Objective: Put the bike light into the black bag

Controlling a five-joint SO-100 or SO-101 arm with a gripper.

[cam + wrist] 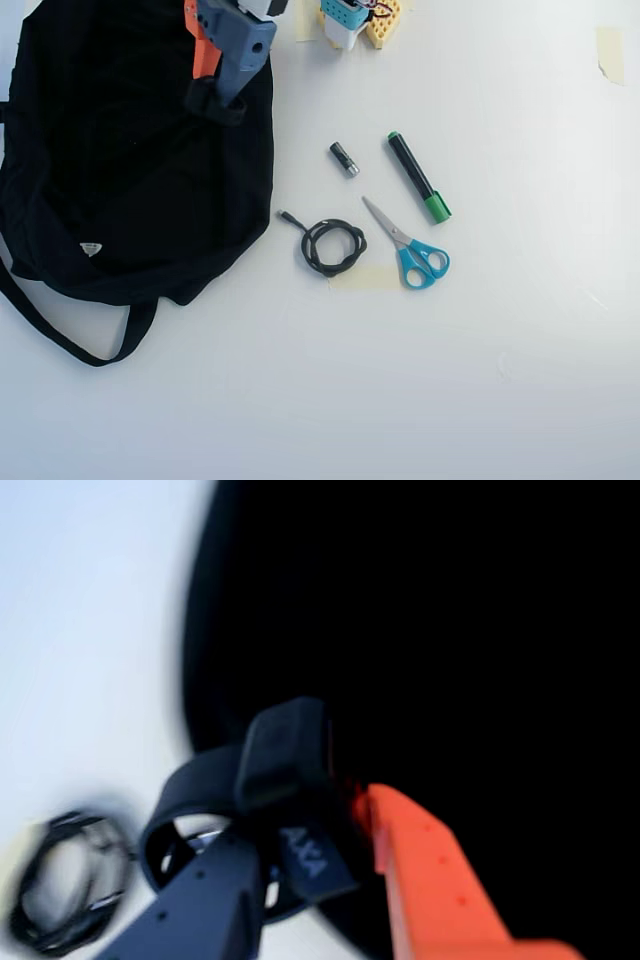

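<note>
The bike light (285, 755), black with a loop strap and white lettering, sits between my gripper's (305, 830) dark blue and orange fingers. The gripper is shut on it. In the wrist view the black bag (450, 630) fills the right side, right behind the light. In the overhead view the gripper (213, 95) holds the light (215, 106) above the upper right part of the bag (120, 180), close to its right edge. The bag's white tag (91, 248) and its long strap (60, 335) lie at the lower left. The light's red face is hidden.
On the white table to the right of the bag lie a small black-and-silver cylinder (344, 158), a green-capped marker (418, 176), blue-handled scissors (408, 248) and a coiled black cable (333, 246). The cable also shows in the wrist view (70, 880). The arm's base (355, 20) is at the top.
</note>
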